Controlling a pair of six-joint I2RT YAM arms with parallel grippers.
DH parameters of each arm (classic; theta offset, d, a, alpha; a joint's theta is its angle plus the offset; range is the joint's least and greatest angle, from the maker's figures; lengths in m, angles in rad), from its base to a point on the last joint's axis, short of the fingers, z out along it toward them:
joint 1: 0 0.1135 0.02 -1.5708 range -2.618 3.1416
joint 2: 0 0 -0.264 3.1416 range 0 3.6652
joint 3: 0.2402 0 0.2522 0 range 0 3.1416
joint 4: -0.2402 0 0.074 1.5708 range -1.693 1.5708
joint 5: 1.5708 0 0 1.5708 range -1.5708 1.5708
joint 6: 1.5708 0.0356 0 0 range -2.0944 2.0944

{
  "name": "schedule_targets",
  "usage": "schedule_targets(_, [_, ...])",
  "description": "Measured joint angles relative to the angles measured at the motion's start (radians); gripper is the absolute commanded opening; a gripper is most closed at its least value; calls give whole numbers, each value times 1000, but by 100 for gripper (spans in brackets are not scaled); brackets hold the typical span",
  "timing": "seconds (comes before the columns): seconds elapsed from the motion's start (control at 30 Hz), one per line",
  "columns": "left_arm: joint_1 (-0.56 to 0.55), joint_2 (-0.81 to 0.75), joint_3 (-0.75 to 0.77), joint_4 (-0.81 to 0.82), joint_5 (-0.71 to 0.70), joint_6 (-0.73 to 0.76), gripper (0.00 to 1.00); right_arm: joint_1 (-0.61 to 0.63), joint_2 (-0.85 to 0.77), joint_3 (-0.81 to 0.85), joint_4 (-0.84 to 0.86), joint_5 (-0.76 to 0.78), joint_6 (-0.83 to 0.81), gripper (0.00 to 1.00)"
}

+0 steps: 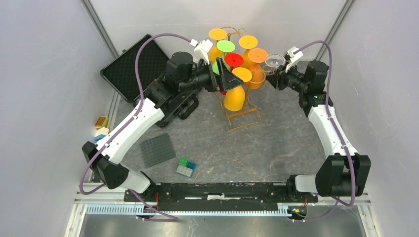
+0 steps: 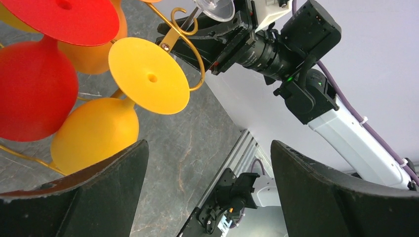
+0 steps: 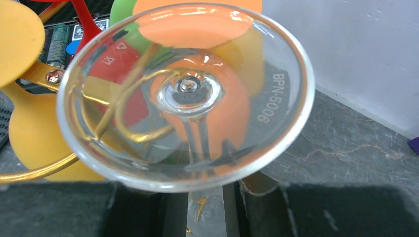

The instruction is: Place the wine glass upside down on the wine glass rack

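The wine glass point(image 1: 274, 60) is clear and turned upside down, its round foot point(image 3: 188, 94) uppermost. My right gripper point(image 1: 273, 74) is shut on its stem point(image 3: 205, 197), just right of the wine glass rack point(image 1: 244, 118), a gold wire stand. A gold loop point(image 2: 195, 44) of the rack lies right beside the clear foot point(image 2: 217, 7). Several coloured glasses hang on the rack, among them a yellow one point(image 1: 234, 96) and a red one point(image 2: 34, 89). My left gripper point(image 1: 222, 79) is open and empty point(image 2: 210, 163), close against the rack's left side beside the yellow glass point(image 2: 96, 131).
A black case point(image 1: 133, 66) lies open at the back left. A grey baseplate point(image 1: 157, 149) and green and blue bricks point(image 1: 186, 168) lie near the front left, with small blocks point(image 1: 101, 123) at the left edge. White walls enclose the table.
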Motion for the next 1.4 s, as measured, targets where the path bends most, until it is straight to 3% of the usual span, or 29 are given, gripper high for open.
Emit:
schedule_targets(0.6, [0, -13, -35, -8, -26, 10, 97, 56, 19, 13, -23, 1, -36, 2])
schedule_targets(0.77, [0, -16, -35, -8, -26, 10, 97, 63, 21, 13, -47, 6, -45, 19])
schedule_targets(0.93, [0, -16, -35, -8, -26, 10, 97, 63, 21, 13, -66, 20, -48, 42])
schedule_targets(1.4, [0, -19, -41, -8, -26, 10, 97, 66, 20, 24, -114, 100, -45, 68])
